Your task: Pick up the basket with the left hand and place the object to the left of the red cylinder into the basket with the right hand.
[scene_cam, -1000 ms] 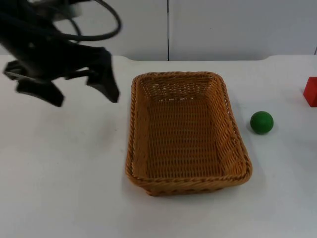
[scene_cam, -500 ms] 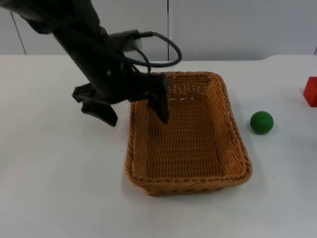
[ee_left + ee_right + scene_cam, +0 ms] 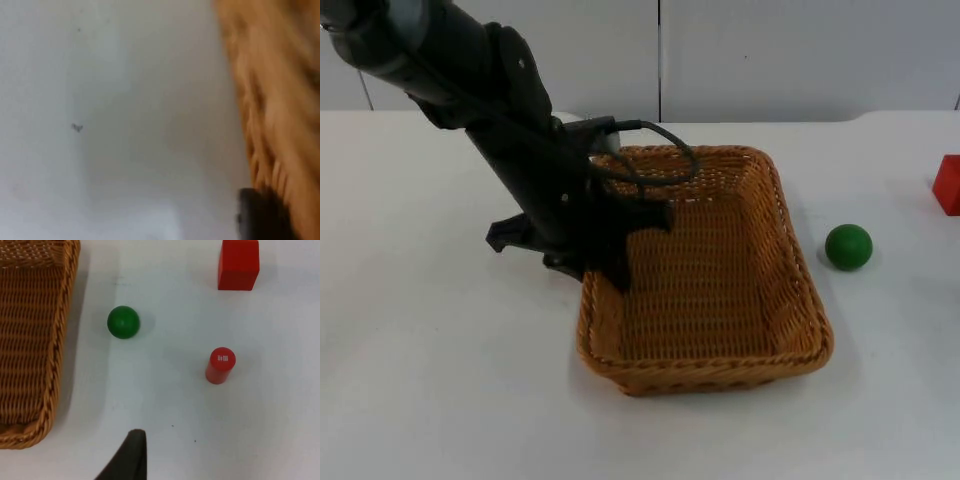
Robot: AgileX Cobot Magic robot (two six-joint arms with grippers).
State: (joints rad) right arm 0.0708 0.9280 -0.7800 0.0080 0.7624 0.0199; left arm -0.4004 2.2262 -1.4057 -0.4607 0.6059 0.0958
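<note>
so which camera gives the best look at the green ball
The right wrist view: the green ball lies there in full on the white table, between the basket and the red cylinder. The top view also shows it whole but smaller, right of the basket.

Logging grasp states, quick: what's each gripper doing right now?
Left gripper: closing on the basket rim.
Right gripper: above the table, state cannot be told.

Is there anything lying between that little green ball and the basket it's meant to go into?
Nothing visible. Only bare white table lies between the green ball and the basket. The red cylinder and red block sit on the ball's far side.
</note>
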